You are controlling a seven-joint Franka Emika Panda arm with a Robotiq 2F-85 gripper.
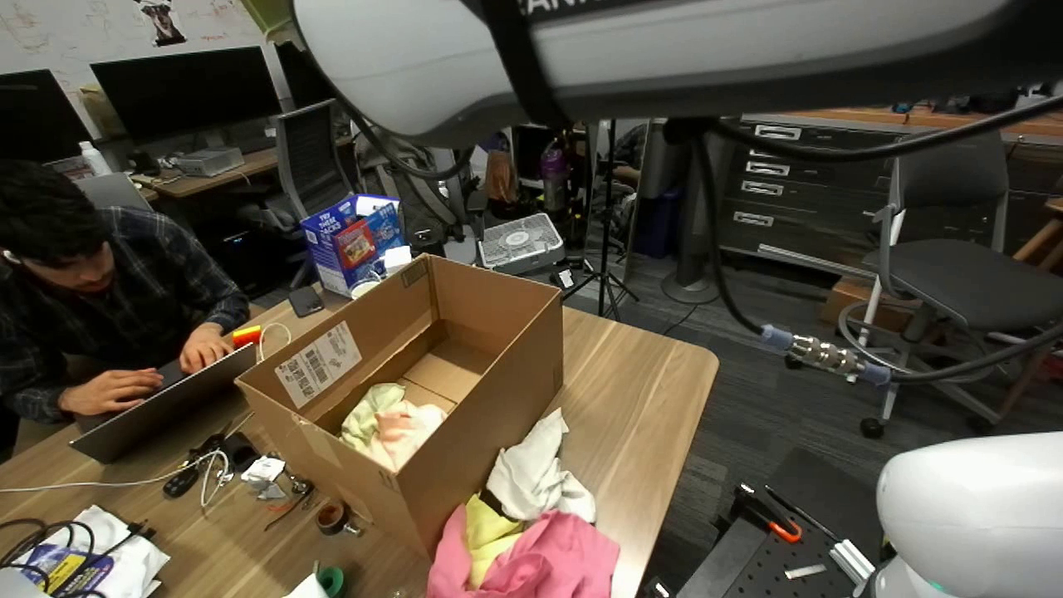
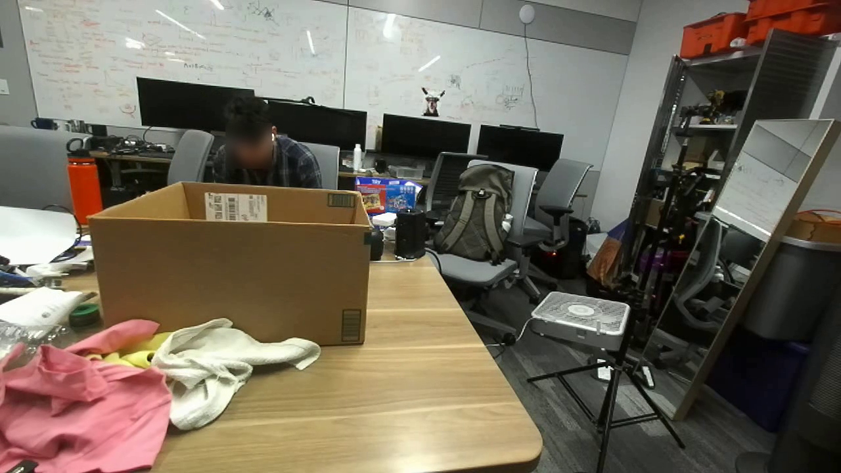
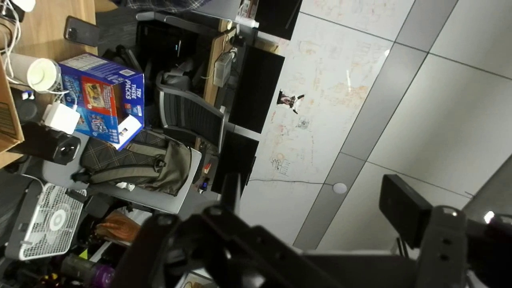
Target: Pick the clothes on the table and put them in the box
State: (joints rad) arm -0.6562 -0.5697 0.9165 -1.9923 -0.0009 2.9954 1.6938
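An open cardboard box [image 1: 498,407] stands on the table; it also shows in an exterior view [image 2: 230,282], and its edge shows in the wrist view [image 3: 10,124]. A pale green cloth [image 1: 371,413] and a peach-white cloth [image 1: 409,432] lie inside it. Beside the box lie a white cloth [image 1: 536,477], a yellow cloth [image 1: 488,536] and a pink cloth [image 1: 569,552]. The white [image 2: 204,371], yellow [image 2: 135,355] and pink [image 2: 85,407] cloths also show in an exterior view. My gripper [image 3: 317,198] is open and empty, facing the whiteboard wall, away from the clothes. Both exterior views leave it out of sight.
My arm [image 1: 664,62] spans above the table. A seated person [image 1: 100,291] types on a laptop [image 1: 174,407] beside the box. A blue snack carton [image 1: 353,241], a phone [image 1: 306,301], a tape roll [image 1: 332,517] and cables lie around the box. The table's edge [image 1: 685,448] is near the clothes.
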